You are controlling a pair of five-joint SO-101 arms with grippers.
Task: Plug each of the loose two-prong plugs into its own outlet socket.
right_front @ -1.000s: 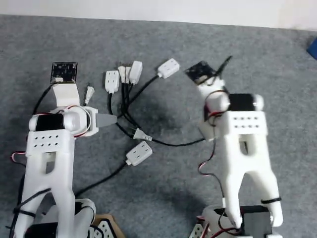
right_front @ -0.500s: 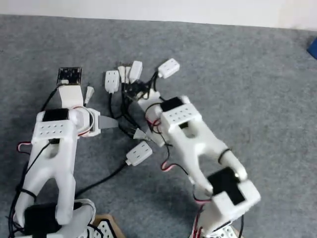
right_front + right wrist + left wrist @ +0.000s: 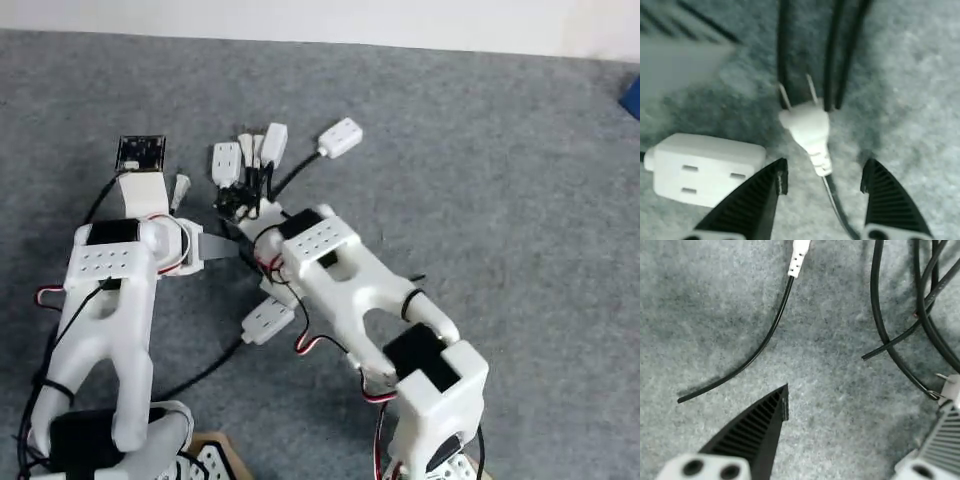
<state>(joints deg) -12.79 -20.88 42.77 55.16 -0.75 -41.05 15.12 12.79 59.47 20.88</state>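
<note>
- Left gripper (image 3: 865, 407): fingers spread wide, holding nothing. Black cords (image 3: 875, 305) lie ahead of the tips.
- Outlet socket (image 3: 705, 167): just outside one finger of the right gripper (image 3: 825, 175).
- Two-prong plug (image 3: 807, 127): just ahead of the right fingers, centred between them. They are partly open and empty.
- Handling, judged: light, rigid, smooth. Grip the moulded body, not the prongs.
- Change: a second ago the right arm stood well off to the side; it has swung in over the cord cluster.

The tabletop (image 3: 520, 150) is mottled grey. The plug (image 3: 807, 127) and the outlet socket (image 3: 705, 167) are white, the plug's prongs silvery, and the cords (image 3: 880, 300) black. The arms (image 3: 100, 300) are white with black motors and red wires. The right arm's ribbed fingers (image 3: 760, 195) are black. A blue thing (image 3: 632, 100) lies on the grey.
</note>
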